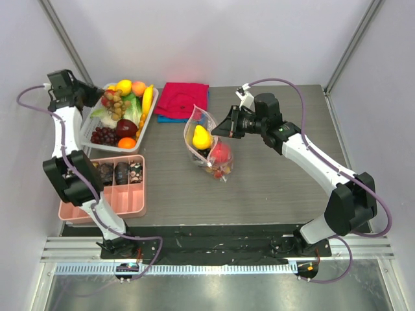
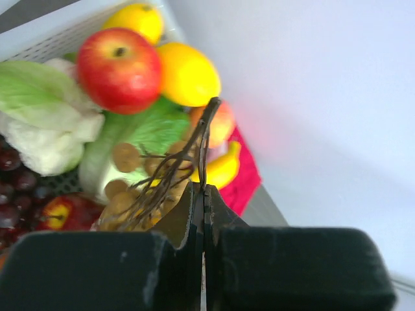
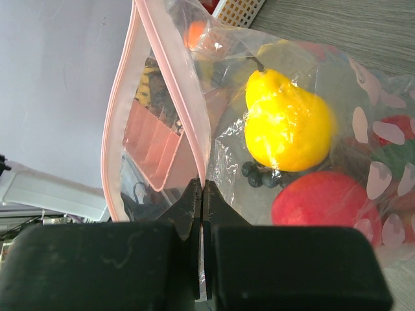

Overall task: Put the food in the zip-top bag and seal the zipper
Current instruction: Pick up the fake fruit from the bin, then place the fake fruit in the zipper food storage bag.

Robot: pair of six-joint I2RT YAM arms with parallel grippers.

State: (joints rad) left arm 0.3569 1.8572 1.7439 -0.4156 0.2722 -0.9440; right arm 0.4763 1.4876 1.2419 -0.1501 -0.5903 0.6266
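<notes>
Now — zip-top bag [image 3: 224, 152]: pear [image 3: 285, 123], red fruit [image 3: 318, 201] | basket [image 1: 86, 127]: apple [image 2: 118, 70] | left hand [image 2: 204, 189]: grapes [image 2: 126, 157]

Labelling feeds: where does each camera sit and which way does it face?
Top external: above, behind the bases, looking down at the table; both arms show.
Left wrist: on that arm, facing the basket; left gripper shut on a grape stem.
Right wrist: on that arm, facing the zip-top bag; right gripper shut on its zipper.
Shared: top and right wrist both show the pear.

Bright, even light throughout — wrist views blur close up, shadows faint.
</notes>
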